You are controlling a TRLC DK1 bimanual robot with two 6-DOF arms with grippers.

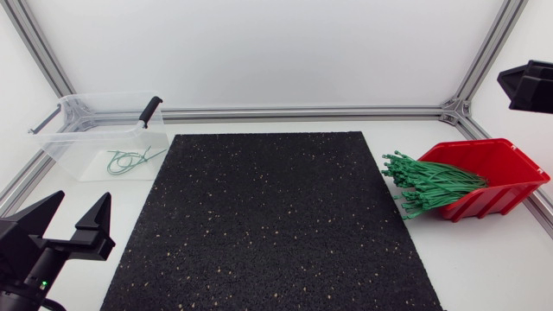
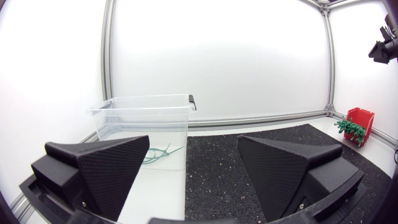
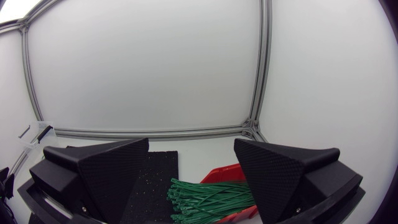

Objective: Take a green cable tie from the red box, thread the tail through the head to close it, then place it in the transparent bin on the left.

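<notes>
A red box [image 1: 505, 168] stands at the table's right, tipped toward the mat, with a thick bundle of green cable ties [image 1: 432, 183] spilling from its mouth. The transparent bin [image 1: 69, 142] sits at the back left and holds a few closed green ties [image 1: 130, 160]. My left gripper [image 1: 84, 199] is at the front left, open and empty. In the left wrist view it [image 2: 193, 140] faces the bin [image 2: 143, 118]. My right gripper [image 3: 191, 143] stands open above the red box [image 3: 224, 171] and its ties [image 3: 211, 199]. Only part of the right arm [image 1: 529, 84] shows in the head view.
A black speckled mat [image 1: 268, 220] covers the middle of the white table. The bin has a black handle [image 1: 150, 111] on its right rim. Aluminium frame rails [image 1: 302, 112] run along the back and side edges.
</notes>
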